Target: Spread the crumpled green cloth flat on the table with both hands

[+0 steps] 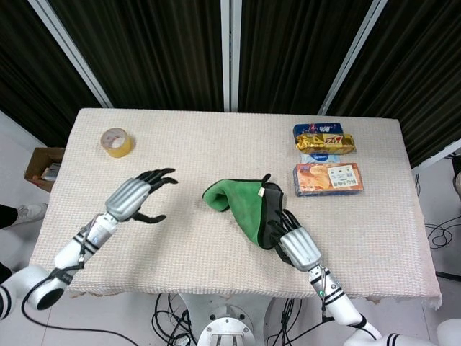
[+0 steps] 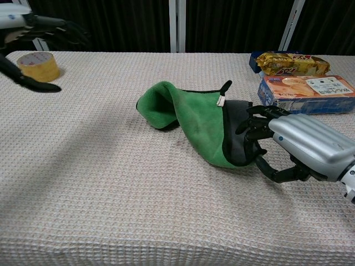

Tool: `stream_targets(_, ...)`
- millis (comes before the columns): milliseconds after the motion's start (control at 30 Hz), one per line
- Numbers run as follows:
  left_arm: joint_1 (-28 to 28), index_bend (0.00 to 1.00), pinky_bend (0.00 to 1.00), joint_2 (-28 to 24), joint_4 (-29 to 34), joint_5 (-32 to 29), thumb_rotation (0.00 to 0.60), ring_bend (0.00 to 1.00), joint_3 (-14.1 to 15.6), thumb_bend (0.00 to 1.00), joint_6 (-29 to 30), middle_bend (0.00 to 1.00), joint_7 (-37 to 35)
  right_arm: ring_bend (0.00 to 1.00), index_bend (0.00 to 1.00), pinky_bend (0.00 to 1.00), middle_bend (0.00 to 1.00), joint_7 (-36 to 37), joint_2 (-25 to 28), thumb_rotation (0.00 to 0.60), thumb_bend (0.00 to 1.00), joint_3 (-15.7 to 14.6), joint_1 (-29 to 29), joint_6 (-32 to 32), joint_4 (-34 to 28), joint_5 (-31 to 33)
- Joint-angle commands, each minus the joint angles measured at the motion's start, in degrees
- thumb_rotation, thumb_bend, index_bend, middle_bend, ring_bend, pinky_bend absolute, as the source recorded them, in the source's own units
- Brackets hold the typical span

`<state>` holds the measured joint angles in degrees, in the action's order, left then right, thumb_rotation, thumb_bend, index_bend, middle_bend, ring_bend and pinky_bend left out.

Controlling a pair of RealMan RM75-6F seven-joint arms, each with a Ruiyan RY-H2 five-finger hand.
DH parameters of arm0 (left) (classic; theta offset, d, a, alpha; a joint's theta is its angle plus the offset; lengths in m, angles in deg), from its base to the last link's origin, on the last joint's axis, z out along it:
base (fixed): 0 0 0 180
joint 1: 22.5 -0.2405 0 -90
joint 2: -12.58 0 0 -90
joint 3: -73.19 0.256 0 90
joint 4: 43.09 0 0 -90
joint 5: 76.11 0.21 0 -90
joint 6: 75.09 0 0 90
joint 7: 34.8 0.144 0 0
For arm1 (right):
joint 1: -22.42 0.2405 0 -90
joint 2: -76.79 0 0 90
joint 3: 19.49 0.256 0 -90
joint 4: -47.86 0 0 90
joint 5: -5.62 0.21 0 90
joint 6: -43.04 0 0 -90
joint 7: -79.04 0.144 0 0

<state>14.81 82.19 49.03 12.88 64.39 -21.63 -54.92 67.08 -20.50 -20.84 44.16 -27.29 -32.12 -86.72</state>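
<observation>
On the woven surface [image 1: 216,158] the green cloth [image 1: 241,202] lies mid-table, still crumpled: my right hand [image 2: 302,147] pinches its dark near corner, my left hand [image 1: 133,196] hovers spread and empty, so spreading remains undone.

Lab (test rig): black curtains [image 1: 144,50], floor cables [image 1: 441,238], cloth-covered table [image 1: 216,144].

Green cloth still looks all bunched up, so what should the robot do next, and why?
Probably bring the left hand to the green cloth and take its left fold. The right hand already grips the right edge, while the left hovers open and apart.
</observation>
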Motion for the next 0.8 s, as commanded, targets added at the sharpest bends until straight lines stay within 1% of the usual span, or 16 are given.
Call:
stream_targets(33,9.7,0.22,0.16,2.4,-2.2,-6.3,0.6,0.1,-5.2,0.21,-10.7,0.08,0.7,0.0,0.69,0.0,0.21,-0.4,-0.2,0.6,0.52,-0.1,0.8,1.1,-0.3,-0.3)
stream_targets(133,13.4,0.23,0.16,3.9,-3.4,-9.6,0.6,0.1,-6.8,0.22,-15.0,0.08,1.9,0.0,0.69,0.0,0.21,-0.9,-0.5,0.6,0.52,-0.3,1.7,2.2,-0.6,-0.9)
stream_targets(233,18.5,0.24,0.16,6.1,-5.8,-13.7,0.6,0.1,-8.0,0.24,-21.0,0.08,3.6,0.0,0.69,0.0,0.21,-1.8,-1.2,0.6,0.52,-0.3,3.0,3.9,-0.8,-1.4)
stream_targets(333,22.3,0.25,0.16,8.2,-8.3,-16.7,0.6,0.1,-7.9,0.26,-25.1,0.08,6.5,0.0,0.69,0.0,0.21,-2.4,-1.8,0.6,0.52,0.0,3.8,5.0,-0.8,-1.3)
stream_targets(433,25.9,0.25,0.16,10.5,-11.4,-19.7,0.6,0.1,-6.9,0.27,-28.1,0.07,10.8,0.0,0.69,0.0,0.22,-2.6,-2.2,0.6,0.52,0.3,4.5,5.7,-0.9,-1.1)
stream_targets(533,28.7,0.25,0.16,12.7,-14.3,-24.1,0.6,0.1,-6.2,0.28,-30.4,0.07,13.1,0.0,0.69,0.0,0.22,-3.3,-2.2,0.6,0.52,0.6,4.5,6.4,-0.9,0.1)
stream_targets(667,31.2,0.25,0.15,14.7,-17.9,-28.1,0.6,0.1,-5.2,0.29,-30.2,0.06,16.3,0.0,0.7,0.0,0.21,-3.2,-1.6,0.6,0.52,0.6,4.4,7.0,-1.5,1.5)
stream_targets(800,32.3,0.25,0.15,16.3,-20.1,-31.1,0.6,0.09,-5.5,0.31,-30.9,0.06,15.5,0.0,0.7,0.0,0.21,-2.9,-1.3,0.6,0.52,0.4,4.4,7.4,-2.7,2.0)
